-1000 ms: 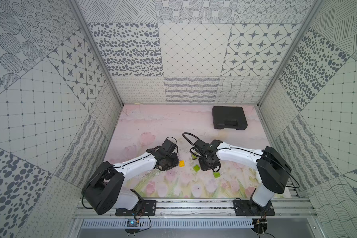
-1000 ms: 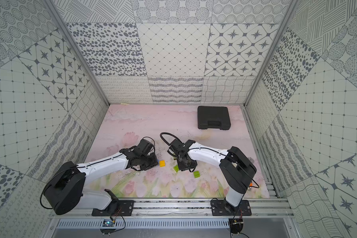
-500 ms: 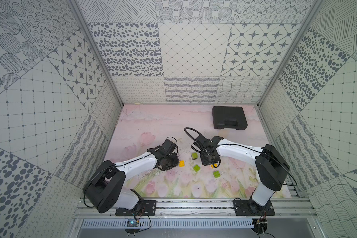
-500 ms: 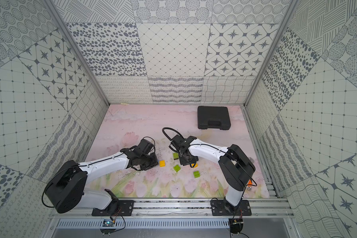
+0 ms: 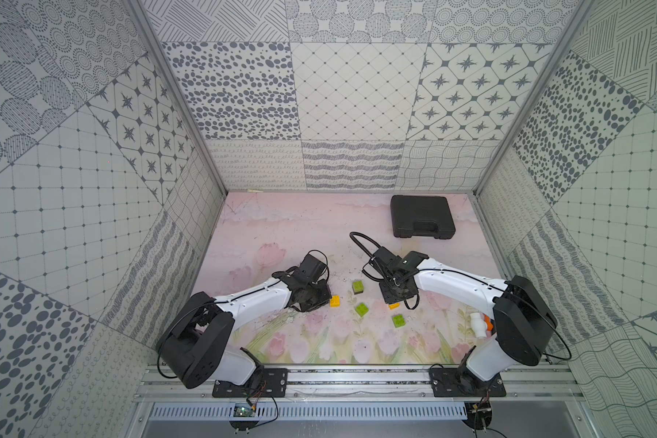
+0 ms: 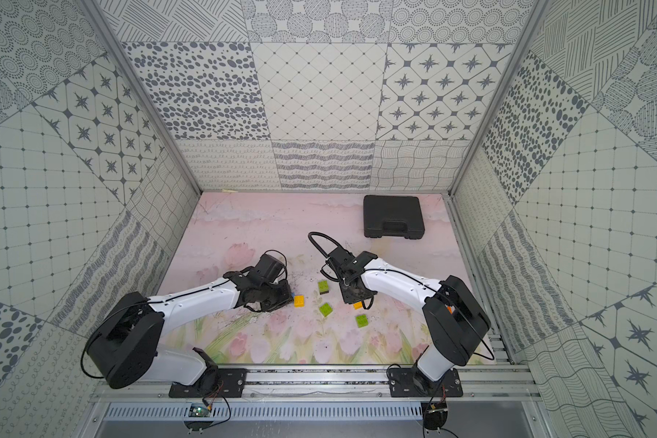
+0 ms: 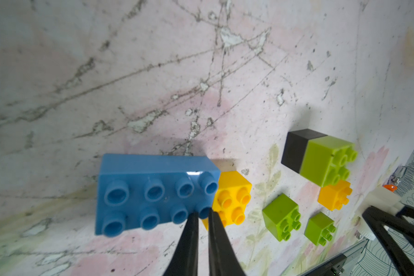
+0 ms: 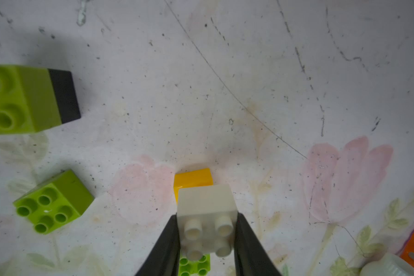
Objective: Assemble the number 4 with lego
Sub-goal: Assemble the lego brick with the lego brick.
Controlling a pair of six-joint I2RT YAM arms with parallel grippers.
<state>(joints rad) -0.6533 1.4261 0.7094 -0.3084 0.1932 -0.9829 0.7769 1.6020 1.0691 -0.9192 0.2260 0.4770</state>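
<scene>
My left gripper (image 7: 203, 213) is shut on a corner stud of the long blue lego brick (image 7: 153, 193), which lies on the mat against a yellow brick (image 7: 232, 198). My right gripper (image 8: 207, 229) is shut on a white brick (image 8: 207, 210), just above a yellow-orange brick (image 8: 193, 179). A green brick stacked on a black one (image 5: 358, 287) stands between the arms, with two loose green bricks (image 5: 362, 309) (image 5: 398, 321) nearer the front. In both top views the blue brick is hidden under the left gripper (image 5: 325, 299). No number 4 is in view.
A large black case (image 5: 421, 222) lies at the back right of the mat. By the right arm's base sits a white pipe fitting (image 5: 479, 324) with an orange part. Patterned walls close three sides, and a metal rail (image 5: 357, 383) runs along the front.
My right gripper has shifted right with the white brick, uncovering the green-on-black stack. It now hangs over the yellow-orange brick. The left arm has hardly moved.
</scene>
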